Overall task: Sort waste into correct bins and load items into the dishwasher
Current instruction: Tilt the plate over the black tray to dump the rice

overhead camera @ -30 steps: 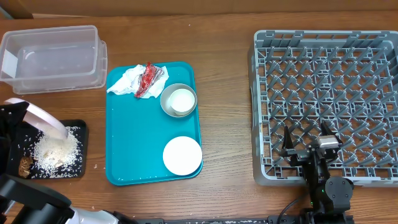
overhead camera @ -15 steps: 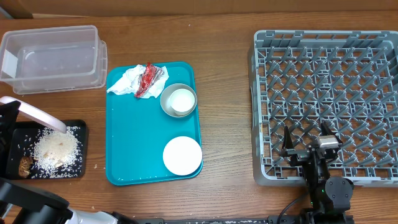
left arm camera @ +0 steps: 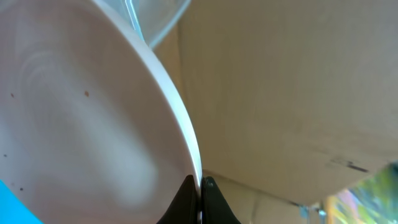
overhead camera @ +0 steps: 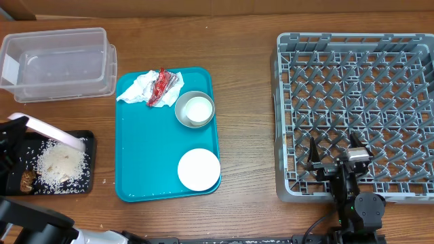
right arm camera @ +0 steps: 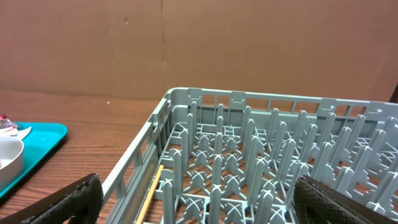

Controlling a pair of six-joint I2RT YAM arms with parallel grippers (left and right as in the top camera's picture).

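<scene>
My left gripper point(overhead camera: 12, 127) is shut on the rim of the pale-pink plate point(overhead camera: 47, 130) and holds it tilted over the black tray point(overhead camera: 89, 177). The plate fills the left wrist view point(left arm camera: 81, 124), with the jaws point(left arm camera: 200, 186) pinching its edge. White rice crumbs point(overhead camera: 61, 163) and a brown lump point(overhead camera: 27, 180) lie in the black tray. The crumpled napkin point(overhead camera: 134, 88), red wrapper point(overhead camera: 163, 85), grey metal-rimmed bowl point(overhead camera: 182, 114) with a white cup point(overhead camera: 198, 108) in it, and a small white bowl point(overhead camera: 199, 169) sit on the teal tray point(overhead camera: 146, 149). My right gripper point(overhead camera: 336, 159) is open and empty over the dish rack's point(overhead camera: 356, 88) front edge.
The clear tub point(overhead camera: 57, 61) stands at the back left, empty. In the right wrist view the open fingers point(right arm camera: 205, 208) frame the rack's pegs point(right arm camera: 249, 155), and a thin yellow stick point(right arm camera: 149, 193) lies along the rack's left wall. The teal tray's corner point(right arm camera: 37, 140) shows at left.
The plate has tipped steeper and shifted slightly right over the black tray. The rice pile stays in the tray. The right arm has not moved.
</scene>
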